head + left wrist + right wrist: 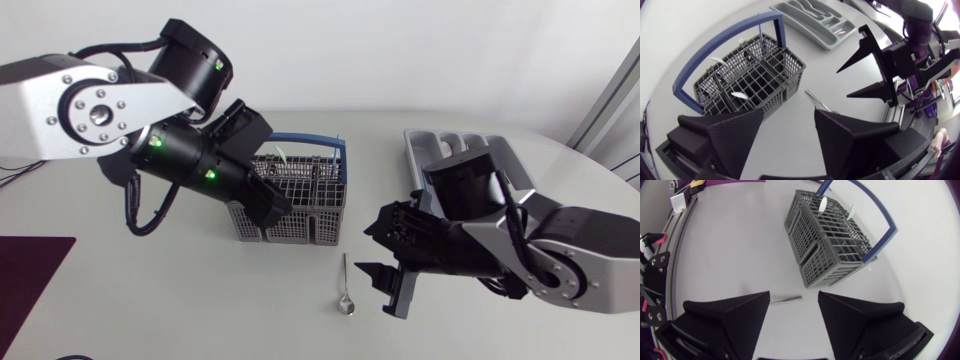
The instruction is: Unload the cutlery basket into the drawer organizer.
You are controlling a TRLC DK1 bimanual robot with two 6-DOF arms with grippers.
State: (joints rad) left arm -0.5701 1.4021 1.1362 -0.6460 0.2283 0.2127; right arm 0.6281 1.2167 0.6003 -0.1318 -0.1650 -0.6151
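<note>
Our left gripper [788,117] hangs with fingers spread above the left end of the grey plastic grid cutlery basket [300,205], blocking those cells from above. The right-hand cells lie open, though the basket's blue hoop handle [342,160] rises over the rim there. Between the basket and our right gripper [372,252], also spread wide, runs a strip of white table [180,290]. Only a slim metal spoon [345,285] lies flat on that strip, just ahead of that gripper's fingers. Our right arm [470,190] lies across the near part of the grey moulded drawer organizer [440,140], and its far compartments show uncovered. Front-left of the basket, open tabletop runs to a dark purple mat [30,265] at the edge.
</note>
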